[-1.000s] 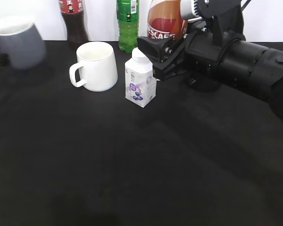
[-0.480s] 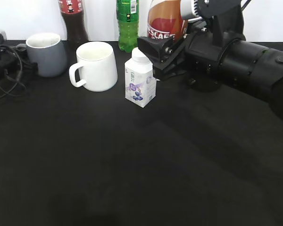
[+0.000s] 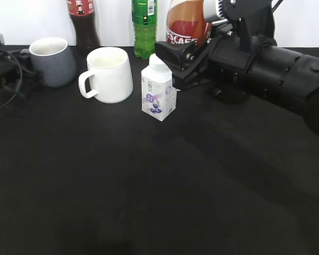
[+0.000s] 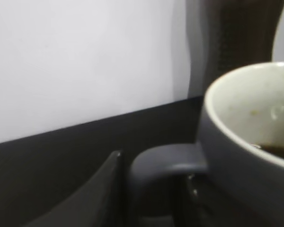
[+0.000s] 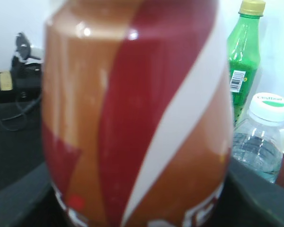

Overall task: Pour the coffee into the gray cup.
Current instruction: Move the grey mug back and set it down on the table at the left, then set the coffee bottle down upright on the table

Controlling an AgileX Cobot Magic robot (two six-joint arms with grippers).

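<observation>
From the front, the right gripper [image 3: 187,61] grasps the Nescafe coffee bottle [image 3: 187,24] lifted behind a small milk carton [image 3: 158,94]. The gray cup [image 3: 52,60] stands far left, beside a white mug [image 3: 107,74].

The left wrist view shows the cup's handle [image 4: 168,163] beside one dark finger [image 4: 92,198]; whether that gripper is clenched I cannot tell.

The right wrist view is filled by the bottle's label.

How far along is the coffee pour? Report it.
Done, apparently: dark liquid sits in the gray cup, which stands on the table. In hand: the right gripper grips the coffee bottle, upright. Left: perhaps more pouring, then setting the bottle down; the cup's fill level is unclear.
</observation>
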